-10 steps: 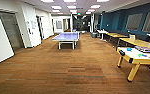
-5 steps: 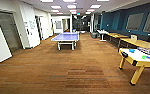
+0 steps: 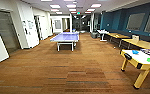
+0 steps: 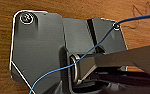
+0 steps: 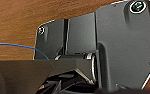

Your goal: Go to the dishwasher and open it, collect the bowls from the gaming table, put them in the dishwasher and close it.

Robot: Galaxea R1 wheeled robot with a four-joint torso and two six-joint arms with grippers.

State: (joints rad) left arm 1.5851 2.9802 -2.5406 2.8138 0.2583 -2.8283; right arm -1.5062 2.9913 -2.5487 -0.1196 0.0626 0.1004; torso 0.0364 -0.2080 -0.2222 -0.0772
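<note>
We judge the collecting not yet begun: a blue bowl (image 3: pixel 135 52) and a green bowl (image 3: pixel 149 59) sit on the gaming table (image 3: pixel 141 59), on its white tabletop. Beyond that table stand yellow-topped tables (image 3: pixel 138 43); well off to its far side stands a ping-pong table (image 3: pixel 66 37). Open wood floor (image 3: pixel 73 72) lies before it. Whether either pincer is open, we cannot tell.

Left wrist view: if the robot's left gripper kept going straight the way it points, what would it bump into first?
Probably the wooden floor. The left wrist camera looks down past the robot's own dark plate onto brown floorboards, with only a blue cable seen in between. How far down the floor lies is hard to judge.
</note>
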